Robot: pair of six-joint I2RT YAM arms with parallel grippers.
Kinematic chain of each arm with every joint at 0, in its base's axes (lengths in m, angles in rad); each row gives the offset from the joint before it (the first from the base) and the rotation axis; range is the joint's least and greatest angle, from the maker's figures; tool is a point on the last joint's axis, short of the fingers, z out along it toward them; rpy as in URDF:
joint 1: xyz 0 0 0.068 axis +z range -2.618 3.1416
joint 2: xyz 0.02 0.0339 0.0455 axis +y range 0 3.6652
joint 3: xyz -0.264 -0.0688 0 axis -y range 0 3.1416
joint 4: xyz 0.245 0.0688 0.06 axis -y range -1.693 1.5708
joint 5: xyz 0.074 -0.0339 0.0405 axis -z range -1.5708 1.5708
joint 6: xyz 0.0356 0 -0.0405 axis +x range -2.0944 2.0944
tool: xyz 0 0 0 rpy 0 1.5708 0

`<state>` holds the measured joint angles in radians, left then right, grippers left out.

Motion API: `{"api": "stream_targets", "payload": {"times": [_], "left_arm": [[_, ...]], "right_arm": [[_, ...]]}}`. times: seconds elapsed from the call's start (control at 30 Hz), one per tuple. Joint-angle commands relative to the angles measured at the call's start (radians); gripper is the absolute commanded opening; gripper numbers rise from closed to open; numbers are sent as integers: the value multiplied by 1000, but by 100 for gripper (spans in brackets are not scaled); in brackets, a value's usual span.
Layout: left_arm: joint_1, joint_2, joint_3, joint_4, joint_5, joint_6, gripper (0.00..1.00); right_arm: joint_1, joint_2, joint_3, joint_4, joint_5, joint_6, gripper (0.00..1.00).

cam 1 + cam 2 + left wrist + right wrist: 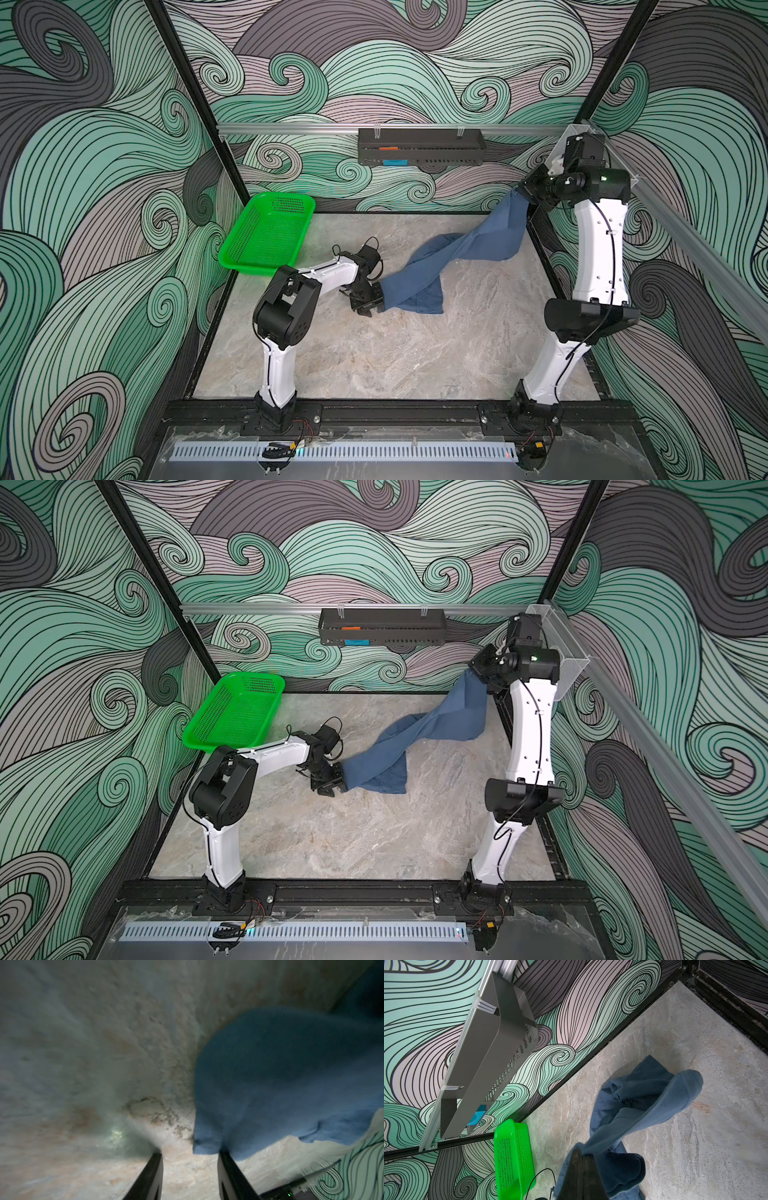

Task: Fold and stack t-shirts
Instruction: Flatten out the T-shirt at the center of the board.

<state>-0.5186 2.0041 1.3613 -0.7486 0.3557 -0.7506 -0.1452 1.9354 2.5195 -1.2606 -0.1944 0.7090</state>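
1 slate-blue t-shirt is the only garment in view. It is strung as a twisted rope from the far right of the table down to the middle.

The right gripper is raised high at the far right corner, fingers clenched on 1 end of the cloth. The right wrist view shows fabric bunched at the closed tips. I judge the height is meant to let the shirt hang and untwist so that an edge can be found.

The low end lies crumpled on the table, with the left gripper low at its left edge. In the left wrist view the fingers stand apart with bare table between them. Cloth touches the tip of 1 only, so nothing is grasped there. The gripper looks placed to take that edge, though I cannot tell which part of the shirt it is.

The right arm is close to the right frame rail and the far wall, so I judge there is little room to go farther that way. The green basket sits at the far left corner, well apart from the shirt. The black shelf on the far wall is apart from the lifted cloth, to its left. The near half of the table is bare and looks the best room for spreading. Folding is not yet begun.
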Motion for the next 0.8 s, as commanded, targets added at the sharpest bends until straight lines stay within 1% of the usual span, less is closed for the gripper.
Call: {"api": "stream_targets", "payload": {"times": [0.0, 0.13, 0.27, 0.4, 0.47, 0.5, 0.53, 0.6, 0.63, 0.77], "left_arm": [[-5, 55, 94, -38, -12, 12, 48], [-15, 119, 217, -166, -56, 49, 49], [-39, 198, 359, -332, -125, 122, 48], [-53, 254, 406, -407, -148, 159, 44], [-61, 264, 400, -406, -155, 165, 39], [-64, 265, 394, -400, -155, 163, 33], [-65, 263, 389, -391, -153, 162, 22], [-67, 259, 386, -383, -152, 158, 4], [-66, 254, 385, -382, -153, 157, 0], [-67, 202, 391, -392, -175, 164, 0]], "right_arm": [[-14, -19, -1, 12, -18, -11, 0], [-16, -23, -1, 13, -21, -10, 0], [-25, -26, -2, 12, -25, -4, 0], [-33, -30, -4, 13, -35, 4, 0], [-34, -33, -5, 13, -37, 4, 0], [-35, -35, -8, 12, -39, 4, 0], [-35, -36, -9, 13, -39, 3, 0], [-37, -39, -13, 13, -44, 4, 0], [-41, -39, -13, 12, -46, 6, 0], [-42, -44, -9, 12, -60, 13, 0]]}}
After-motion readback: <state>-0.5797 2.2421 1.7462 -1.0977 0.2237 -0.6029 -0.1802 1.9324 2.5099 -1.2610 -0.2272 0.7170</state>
